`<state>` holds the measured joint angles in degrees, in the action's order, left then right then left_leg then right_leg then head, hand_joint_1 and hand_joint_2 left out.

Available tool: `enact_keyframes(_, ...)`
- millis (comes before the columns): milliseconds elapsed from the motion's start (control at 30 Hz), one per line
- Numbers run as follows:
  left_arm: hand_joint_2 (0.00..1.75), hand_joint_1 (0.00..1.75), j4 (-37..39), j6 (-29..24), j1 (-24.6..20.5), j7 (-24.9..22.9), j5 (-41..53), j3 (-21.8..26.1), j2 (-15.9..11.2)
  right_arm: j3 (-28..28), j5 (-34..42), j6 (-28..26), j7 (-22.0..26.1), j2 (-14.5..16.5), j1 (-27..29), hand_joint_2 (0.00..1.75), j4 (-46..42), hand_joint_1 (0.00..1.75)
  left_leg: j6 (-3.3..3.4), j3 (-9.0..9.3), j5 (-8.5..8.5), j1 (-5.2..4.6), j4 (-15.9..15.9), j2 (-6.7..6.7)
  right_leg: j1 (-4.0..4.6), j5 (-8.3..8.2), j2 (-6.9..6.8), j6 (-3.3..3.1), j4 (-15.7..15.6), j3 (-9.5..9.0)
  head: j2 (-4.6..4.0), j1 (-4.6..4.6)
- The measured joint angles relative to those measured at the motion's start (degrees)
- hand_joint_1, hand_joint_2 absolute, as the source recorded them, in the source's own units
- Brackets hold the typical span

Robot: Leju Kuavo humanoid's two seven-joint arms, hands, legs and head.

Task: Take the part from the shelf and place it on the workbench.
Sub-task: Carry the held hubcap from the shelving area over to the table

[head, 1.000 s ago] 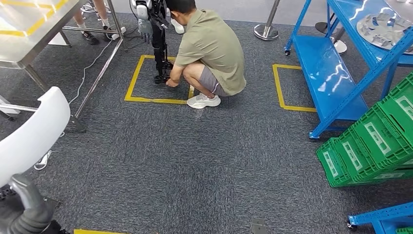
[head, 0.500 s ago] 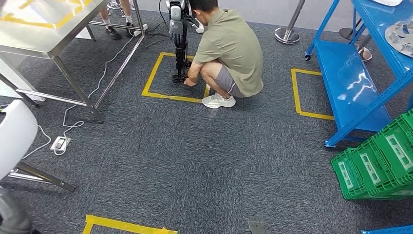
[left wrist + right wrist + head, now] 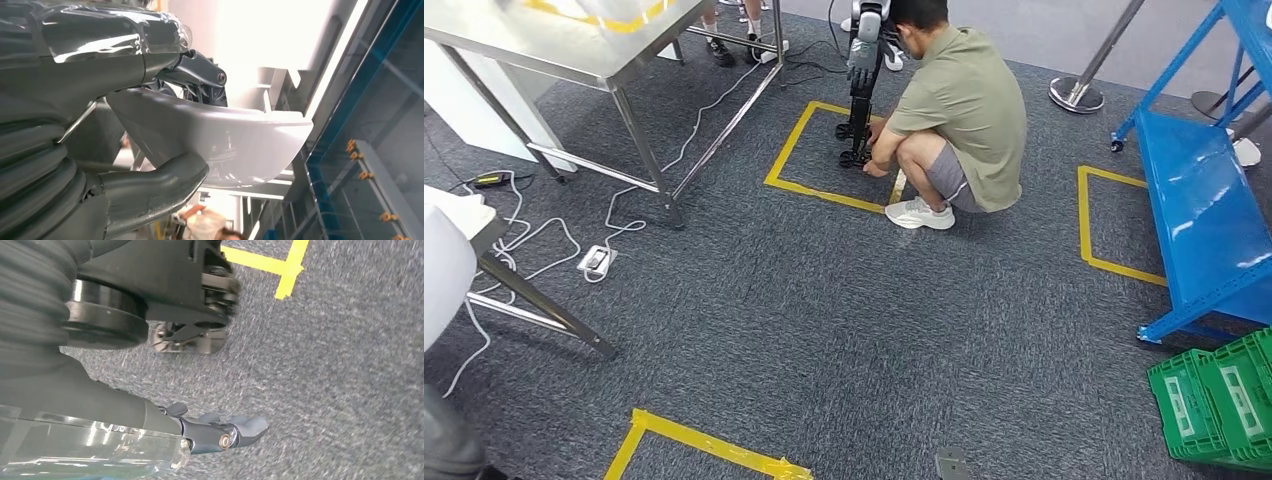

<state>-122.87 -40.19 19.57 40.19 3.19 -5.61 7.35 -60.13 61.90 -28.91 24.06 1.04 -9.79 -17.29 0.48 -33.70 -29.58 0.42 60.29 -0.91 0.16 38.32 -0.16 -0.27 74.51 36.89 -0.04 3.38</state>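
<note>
The part [image 3: 225,140] is a smooth white curved shell, and my left hand [image 3: 125,125] grips it with the thumb [image 3: 150,185] under it and dark fingers over it. In the head view the part [image 3: 444,275] shows at the left edge, above my left hand [image 3: 449,440] in the bottom left corner. The workbench [image 3: 574,45], a steel table with yellow tape on top, stands at the far left. The blue shelf [image 3: 1214,230] is at the right edge. My right hand [image 3: 220,432] hangs over the grey carpet, fingers loosely extended, holding nothing.
A person [image 3: 964,110] crouches ahead at another robot's legs [image 3: 859,90] inside a yellow floor square. Cables and a power strip [image 3: 596,262] lie by the table legs. Green crates [image 3: 1224,400] sit at the lower right. A second steel frame [image 3: 534,310] stands at the left.
The whole view has swung left: the workbench has come further in, while the person, blue shelf and green crates have slid right. My left hand still holds the white part.
</note>
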Motion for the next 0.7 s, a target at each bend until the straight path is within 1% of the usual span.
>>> enact_keyframes(67,1.75,1.75,-0.51,0.0,0.06,0.01,1.29,0.64,0.86,0.0,-0.17,0.05,0.0,0.04,-0.12,1.75,0.01,0.0,0.17,-0.01,0.17,-0.11,-0.12,-1.35,1.36,-5.0,1.48,-1.75,-8.48,-3.21,0.0,0.11)
enact_keyframes(100,1.75,1.75,-0.75,0.0,0.08,0.01,1.72,0.92,1.26,0.01,-0.2,0.07,0.0,0.02,-0.17,1.75,0.02,0.0,0.15,-0.09,0.31,-0.02,-0.18,-1.9,1.91,-6.88,2.08,-2.38,-12.6,-4.83,0.0,0.2)
enact_keyframes(133,1.75,1.75,-0.95,0.0,0.11,0.01,2.0,1.21,1.64,0.01,-0.24,0.08,0.0,-0.03,-0.21,1.75,0.02,0.0,0.04,-0.18,0.48,0.14,-0.31,-2.46,2.37,-8.23,2.56,-2.9,-15.95,-6.17,0.0,0.36)
enact_keyframes(167,1.75,1.75,-1.01,0.0,0.15,0.01,2.08,1.49,1.88,0.01,-0.28,0.09,0.0,-0.05,-0.24,1.75,0.02,0.0,-0.23,-0.24,0.66,0.25,-0.5,-2.81,2.44,-8.23,2.41,-3.06,-16.41,-6.39,0.0,0.53)
enact_keyframes(200,1.75,1.75,-1.14,0.0,0.2,0.01,2.15,1.76,2.13,0.01,-0.36,0.09,0.0,-0.06,-0.31,1.75,0.01,0.0,-0.53,-0.27,0.88,0.27,-0.78,-3.09,2.48,-8.64,2.11,-3.27,-17.11,-6.6,0.0,0.73)
enact_keyframes(233,1.75,1.75,-1.32,0.0,0.27,0.01,2.26,2.04,2.34,0.02,-0.48,0.11,0.0,-0.01,-0.39,1.75,0.01,0.0,-0.7,-0.32,0.92,0.17,-0.89,-2.68,2.35,-9.22,1.71,-3.23,-18.1,-7.02,0.0,0.85)
enact_keyframes(267,1.75,1.75,-1.53,0.0,0.3,0.02,2.41,2.27,2.51,0.03,-0.59,0.13,0.0,0.08,-0.47,1.75,0.0,0.0,-0.87,-0.54,0.45,0.0,-0.57,-1.75,2.2,-9.87,1.33,-3.23,-19.33,-7.5,0.0,0.77)
enact_keyframes(300,1.75,1.75,-1.7,0.0,0.32,0.03,2.59,2.45,2.62,0.06,-0.71,0.14,0.0,0.18,-0.51,1.75,0.0,0.0,-1.03,-1.19,-0.67,-0.13,0.7,-0.71,1.99,-10.5,0.86,-3.12,-20.45,-7.89,0.0,0.59)
enact_keyframes(333,1.75,1.75,-1.78,0.0,0.34,0.04,2.84,2.67,2.66,0.08,-0.79,0.2,0.0,0.3,-0.47,1.75,0.0,0.0,-1.21,-2.32,-2.41,-0.12,3.12,0.38,1.81,-10.85,0.39,-2.9,-21.1,-8.13,0.0,0.36)
enact_keyframes(367,1.75,1.75,-1.8,0.0,0.34,0.03,3.23,2.91,2.72,0.09,-0.85,0.25,0.0,0.42,-0.35,1.75,0.0,0.0,-1.57,-3.81,-4.37,0.0,6.34,0.83,1.71,-10.93,-0.07,-2.88,-21.32,-8.15,0.0,0.07)
enact_keyframes(400,1.75,1.75,-1.81,0.0,0.36,0.03,3.82,3.16,2.79,0.1,-0.92,0.31,-0.01,0.51,-0.22,1.75,0.01,0.0,-1.97,-5.26,-5.83,0.19,9.54,0.86,1.57,-10.89,-0.66,-2.73,-21.26,-8.11,0.0,-0.11)
enact_keyframes(433,1.75,1.75,-1.85,-0.01,0.38,0.02,4.63,3.43,2.89,0.1,-1.03,0.39,-0.02,0.57,-0.13,1.75,0.01,0.0,-2.41,-6.13,-6.35,0.41,11.6,0.88,1.41,-10.76,-1.23,-2.54,-21.1,-8.08,0.0,-0.28)
enact_keyframes(467,1.75,1.75,-1.97,-0.01,0.39,0.01,5.59,3.66,3.04,0.11,-1.13,0.45,-0.03,0.64,-0.09,1.75,0.02,0.0,-2.9,-6.04,-5.75,0.66,11.73,0.99,1.18,-10.56,-1.76,-2.24,-20.85,-8.06,0.0,-0.39)
enact_keyframes(500,1.75,1.75,-2.15,-0.01,0.39,0.01,6.58,3.82,3.2,0.11,-1.23,0.52,-0.05,0.69,-0.1,1.75,0.02,0.0,-3.45,-4.84,-4.2,0.95,9.76,1.39,0.87,-10.25,-2.22,-1.83,-20.43,-8.05,0.0,-0.45)
enact_keyframes(533,1.75,1.75,-2.41,-0.01,0.37,0.0,7.65,3.97,3.39,0.12,-1.29,0.58,-0.06,0.75,-0.14,1.75,0.02,0.0,-4.09,-2.87,-2.36,1.32,6.4,2.22,0.54,-9.81,-2.59,-1.3,-19.75,-8.01,0.0,-0.54)
enact_keyframes(567,1.75,1.75,-2.67,0.0,0.32,0.0,8.77,4.15,3.57,0.13,-1.3,0.63,-0.05,0.75,-0.21,1.75,0.03,0.0,-4.62,-1.05,-1.18,1.49,3.29,3.28,0.31,-9.22,-2.86,-0.7,-18.9,-7.82,0.0,-0.81)
enact_keyframes(600,1.75,1.75,-2.97,-0.01,0.27,0.0,9.98,4.34,3.8,0.14,-1.27,0.69,0.01,0.75,-0.29,1.75,0.03,0.0,-4.54,0.28,-0.56,1.59,1.03,4.11,0.18,-8.58,-3.05,-0.19,-17.94,-7.62,0.0,-1.1)
enact_keyframes(633,1.75,1.75,-3.32,-0.01,0.2,0.0,11.28,4.57,4.06,0.17,-1.19,0.78,0.14,0.75,-0.39,1.75,0.03,0.0,-4.08,0.92,-0.54,1.58,-0.04,4.62,0.16,-8.08,-3.17,0.17,-17.18,-7.44,0.0,-1.25)
enact_keyframes(667,1.75,1.75,-3.68,-0.01,0.1,0.01,12.48,4.77,4.37,0.22,-1.06,0.91,0.3,0.72,-0.47,1.75,0.03,0.0,-3.32,0.9,-0.85,1.41,-0.04,4.58,0.2,-7.78,-3.25,0.36,-16.73,-7.32,0.0,-1.27)
enact_keyframes(700,1.75,1.75,-4.04,-0.02,-0.02,0.02,13.4,4.91,4.67,0.29,-0.92,1.09,0.47,0.75,-0.51,1.75,0.02,0.0,-2.47,0.84,-0.82,1.38,0.02,4.18,0.14,-7.66,-3.38,0.42,-16.49,-7.33,0.0,-1.07)
